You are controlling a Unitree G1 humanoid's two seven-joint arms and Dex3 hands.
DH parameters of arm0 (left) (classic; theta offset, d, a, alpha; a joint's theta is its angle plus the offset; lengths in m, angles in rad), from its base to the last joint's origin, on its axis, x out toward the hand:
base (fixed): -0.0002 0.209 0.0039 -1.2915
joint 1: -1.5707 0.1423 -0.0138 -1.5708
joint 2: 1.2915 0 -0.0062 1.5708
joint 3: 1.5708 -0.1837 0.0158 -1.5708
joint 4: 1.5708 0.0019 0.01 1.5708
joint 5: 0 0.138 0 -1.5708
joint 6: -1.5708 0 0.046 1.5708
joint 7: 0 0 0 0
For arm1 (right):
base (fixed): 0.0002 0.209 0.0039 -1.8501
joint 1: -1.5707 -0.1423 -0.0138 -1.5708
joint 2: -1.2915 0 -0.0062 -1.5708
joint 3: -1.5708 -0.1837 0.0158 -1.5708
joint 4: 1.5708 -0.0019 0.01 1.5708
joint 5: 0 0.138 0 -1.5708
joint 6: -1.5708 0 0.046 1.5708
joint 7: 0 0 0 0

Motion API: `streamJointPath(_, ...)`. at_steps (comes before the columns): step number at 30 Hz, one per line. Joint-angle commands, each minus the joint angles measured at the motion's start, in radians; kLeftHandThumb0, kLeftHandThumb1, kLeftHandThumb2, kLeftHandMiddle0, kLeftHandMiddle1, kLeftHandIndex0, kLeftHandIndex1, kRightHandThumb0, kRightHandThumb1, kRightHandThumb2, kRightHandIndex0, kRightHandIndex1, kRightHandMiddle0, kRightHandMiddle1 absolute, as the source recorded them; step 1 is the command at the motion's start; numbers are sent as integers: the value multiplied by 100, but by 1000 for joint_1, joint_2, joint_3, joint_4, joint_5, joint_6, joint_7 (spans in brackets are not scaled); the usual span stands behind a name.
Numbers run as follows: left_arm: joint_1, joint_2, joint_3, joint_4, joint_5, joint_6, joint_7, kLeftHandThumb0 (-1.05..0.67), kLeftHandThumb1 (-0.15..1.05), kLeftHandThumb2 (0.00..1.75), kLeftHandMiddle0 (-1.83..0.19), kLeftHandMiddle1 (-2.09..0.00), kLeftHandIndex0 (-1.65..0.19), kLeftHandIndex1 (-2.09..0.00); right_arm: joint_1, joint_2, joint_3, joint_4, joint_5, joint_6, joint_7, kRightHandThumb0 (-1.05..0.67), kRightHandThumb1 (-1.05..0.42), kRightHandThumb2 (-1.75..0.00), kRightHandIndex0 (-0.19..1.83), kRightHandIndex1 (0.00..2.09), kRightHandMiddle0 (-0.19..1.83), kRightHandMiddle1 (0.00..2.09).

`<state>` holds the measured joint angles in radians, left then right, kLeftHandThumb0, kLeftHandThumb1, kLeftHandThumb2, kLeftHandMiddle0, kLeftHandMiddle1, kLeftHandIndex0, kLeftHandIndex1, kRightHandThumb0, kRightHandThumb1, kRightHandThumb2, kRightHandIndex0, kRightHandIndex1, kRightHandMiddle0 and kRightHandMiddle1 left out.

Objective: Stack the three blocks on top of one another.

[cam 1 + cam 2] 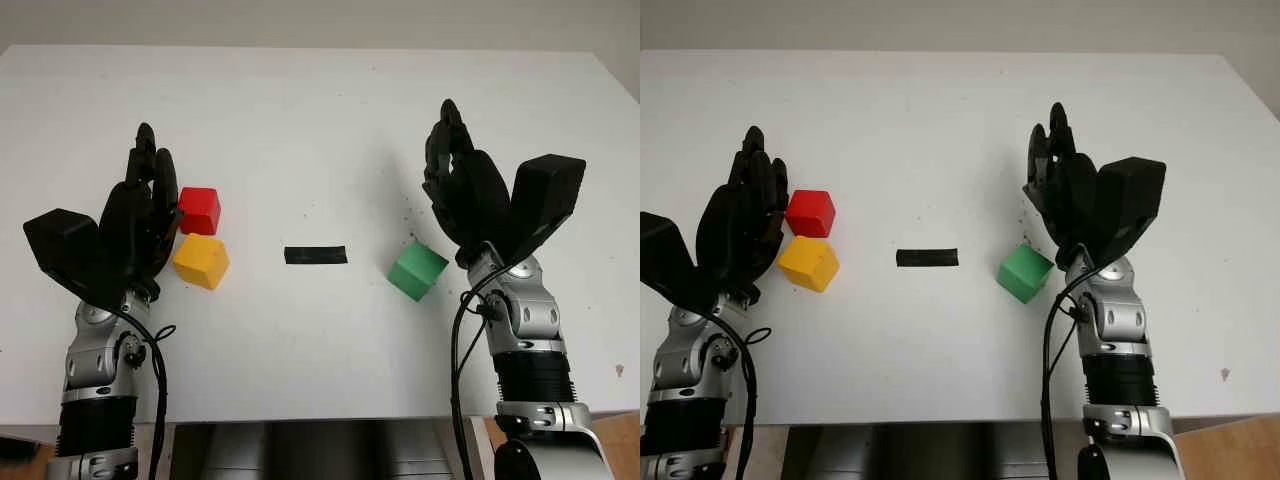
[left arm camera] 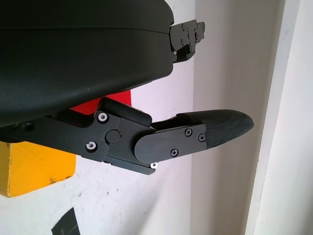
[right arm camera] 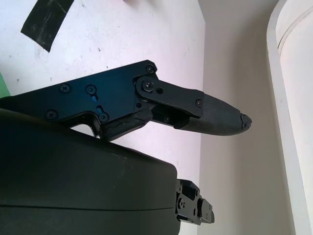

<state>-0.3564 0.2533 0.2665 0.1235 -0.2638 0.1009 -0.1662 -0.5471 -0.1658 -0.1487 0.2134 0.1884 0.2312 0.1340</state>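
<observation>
So nothing was stacked: red block (image 1: 200, 209) and yellow block (image 1: 201, 260) sat touching just beside my empty, uncurled left hand (image 1: 140, 225), green block (image 1: 417, 269) alone just beside my right hand (image 1: 470, 195), likewise empty, black tape strip (image 1: 315, 254) between the two groups. I judged yellow the easiest first pick, taken by its free faces so red didn't get nudged.

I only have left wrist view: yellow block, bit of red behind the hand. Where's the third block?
Observer: The green block sits across the table, just inside the right hand, which is open and holds nothing.
Operator: Anything between the two sides?
Observer: A black tape strip lies on the white table, between the yellow block and the green one.
Operator: Anything stacked yet?
Observer: No. The red block sits just behind the yellow one, both on the table beside the open left hand.
</observation>
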Motion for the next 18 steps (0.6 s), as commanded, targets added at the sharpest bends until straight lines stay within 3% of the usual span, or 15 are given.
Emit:
streamJointPath(1,-1,11,5,-8,2,-7,-5,-78,105,60,19,0,19,0,-4,0,1,-7,-1,-11,3,-74,-105,-70,-19,0,-19,0)
streamJointPath(13,-15,27,7,10,7,-6,-13,-77,105,58,19,0,19,0,-6,-7,-7,8,1,-13,16,-74,-105,-70,-19,0,-19,0)
streamJointPath(18,-52,88,39,3,-8,39,-20,-70,105,36,15,-4,13,-5,-31,-18,-10,46,-7,-62,23,-73,-105,-71,-19,0,-19,0)
